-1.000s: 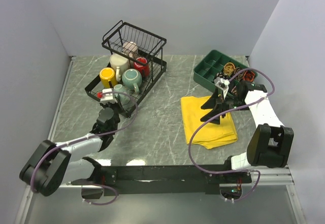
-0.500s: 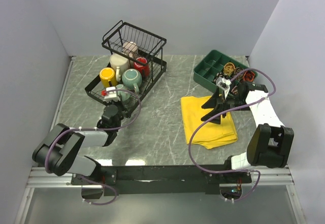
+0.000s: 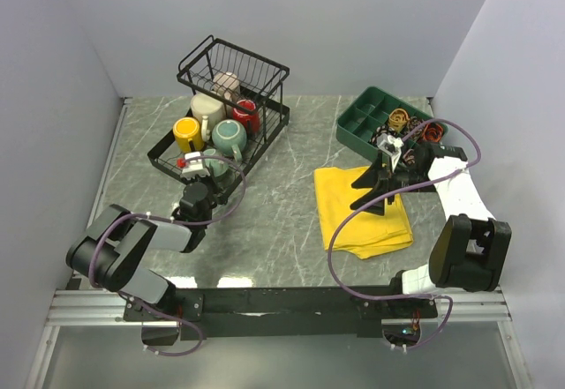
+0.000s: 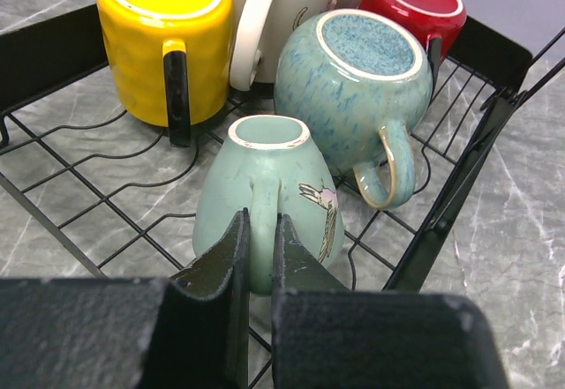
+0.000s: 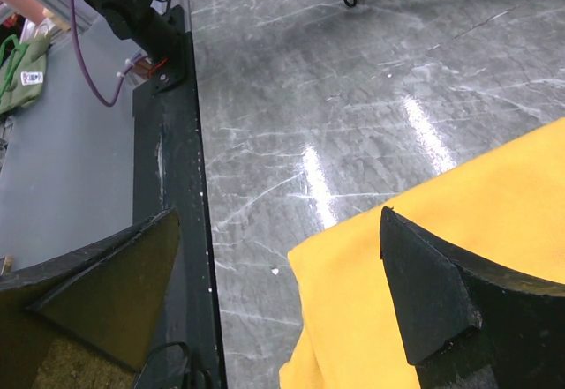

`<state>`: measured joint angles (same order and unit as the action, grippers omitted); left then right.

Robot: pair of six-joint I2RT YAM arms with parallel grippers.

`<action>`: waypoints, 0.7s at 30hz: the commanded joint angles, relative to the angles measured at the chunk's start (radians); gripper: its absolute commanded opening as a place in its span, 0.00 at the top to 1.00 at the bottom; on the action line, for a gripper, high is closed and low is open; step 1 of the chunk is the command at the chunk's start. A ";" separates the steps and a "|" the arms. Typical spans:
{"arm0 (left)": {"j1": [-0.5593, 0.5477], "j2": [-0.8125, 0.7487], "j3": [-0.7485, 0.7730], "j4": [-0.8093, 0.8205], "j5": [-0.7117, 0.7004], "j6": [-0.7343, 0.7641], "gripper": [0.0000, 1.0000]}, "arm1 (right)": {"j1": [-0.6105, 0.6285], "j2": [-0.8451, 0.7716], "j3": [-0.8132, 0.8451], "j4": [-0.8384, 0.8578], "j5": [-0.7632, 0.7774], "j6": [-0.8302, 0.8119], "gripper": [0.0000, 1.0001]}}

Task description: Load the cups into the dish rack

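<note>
- The left tool (image 4: pixel 260 223) pinches the handle of the pale green mug (image 4: pixel 265 173).
- That mug sits in the dish rack (image 3: pixel 252 63), upper left of the top view, beside the yellow mug (image 4: pixel 163 41) and the teal mug (image 4: pixel 362 80).
- The right tool (image 5: pixel 278 221) gapes wide, empty, over the yellow cloth (image 5: pixel 344 318).

I'm seeing the marble tabletop (image 3: pixel 291 221) carrying the dish rack (image 3: pixel 237 63) at its far-left corner, a green tray (image 3: pixel 357 124) far-right, and a yellow cloth (image 3: pixel 353 230) lying nearer.
</note>
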<state>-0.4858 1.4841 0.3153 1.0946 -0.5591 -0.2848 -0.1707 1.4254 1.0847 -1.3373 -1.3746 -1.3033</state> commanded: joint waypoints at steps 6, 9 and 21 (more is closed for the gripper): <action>0.004 -0.002 0.044 0.082 -0.015 -0.077 0.99 | -0.010 0.007 0.034 -0.105 -0.021 -0.016 0.00; 0.004 0.007 0.041 0.073 -0.013 -0.105 0.99 | -0.013 0.004 0.032 -0.105 -0.024 -0.016 0.00; -0.005 0.027 -0.007 0.067 -0.019 -0.159 0.67 | -0.016 0.004 0.035 -0.105 -0.023 -0.013 0.00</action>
<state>-0.4858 1.4975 0.3157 1.0954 -0.5758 -0.4088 -0.1795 1.4284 1.0847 -1.3388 -1.3746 -1.3029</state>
